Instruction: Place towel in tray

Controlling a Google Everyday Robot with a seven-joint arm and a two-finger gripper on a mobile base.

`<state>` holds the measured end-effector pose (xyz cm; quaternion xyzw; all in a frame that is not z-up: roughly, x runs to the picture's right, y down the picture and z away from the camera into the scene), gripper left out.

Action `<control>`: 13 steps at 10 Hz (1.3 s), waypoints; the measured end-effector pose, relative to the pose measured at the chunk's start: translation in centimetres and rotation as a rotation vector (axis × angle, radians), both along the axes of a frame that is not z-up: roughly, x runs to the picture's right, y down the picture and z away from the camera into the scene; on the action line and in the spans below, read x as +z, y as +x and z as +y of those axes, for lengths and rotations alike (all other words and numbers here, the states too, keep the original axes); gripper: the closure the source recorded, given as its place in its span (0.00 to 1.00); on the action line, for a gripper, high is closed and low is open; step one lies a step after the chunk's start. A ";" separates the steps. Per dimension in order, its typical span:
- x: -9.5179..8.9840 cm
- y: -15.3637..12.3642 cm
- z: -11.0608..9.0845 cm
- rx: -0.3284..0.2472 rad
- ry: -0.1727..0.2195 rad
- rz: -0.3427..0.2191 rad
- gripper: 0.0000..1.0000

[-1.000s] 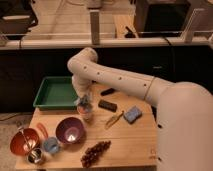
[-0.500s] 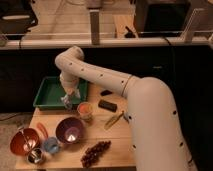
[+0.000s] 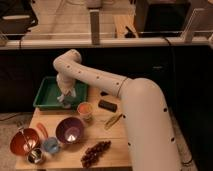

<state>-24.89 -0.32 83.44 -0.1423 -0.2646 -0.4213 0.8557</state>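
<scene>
The gripper [image 3: 65,100] hung over the middle of the green tray [image 3: 46,94], the arm bent down steeply from above. A pale crumpled bunch at its tip looked to be the towel [image 3: 68,94], though its height over the tray floor was unclear. Whether the gripper clasped the cloth or had let it go could not be told from this view.

As a thing to handle, the towel would probably be light and limp. It has no stiffness, so it sags and trails from wherever it is pinched. A hold on a bunched fold near the middle should serve better than a corner, since a corner leaves a long tail that may drape over the tray's rim. It seemed neither slippery nor fragile, though loose cloth can cling to the gripper on release.

On the wooden table [image 3: 120,142] just beside the tray stood an orange cup [image 3: 85,109], near enough for a dangling end to brush it. A purple bowl [image 3: 70,131] and a bunch of grapes [image 3: 95,152] lay further forward, well apart from the work.
</scene>
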 end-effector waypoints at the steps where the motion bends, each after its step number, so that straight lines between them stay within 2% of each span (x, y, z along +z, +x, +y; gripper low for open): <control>1: 0.2 -0.5 -0.3 0.034 0.014 -0.002 1.00; 4: 0.7 -2.1 -0.9 0.133 0.034 -0.020 0.98; 6: 1.2 -2.3 -0.8 0.184 0.048 -0.051 0.80; 7: 1.6 -2.1 -0.7 0.191 0.037 -0.065 0.71; 9: 2.0 -2.4 -0.1 0.153 -0.003 -0.073 0.48; 11: 2.3 -1.8 0.1 0.140 -0.008 -0.076 0.28; 12: 2.3 -1.7 0.3 0.137 -0.008 -0.078 0.22; 13: 2.1 -1.5 0.3 0.136 -0.008 -0.081 0.20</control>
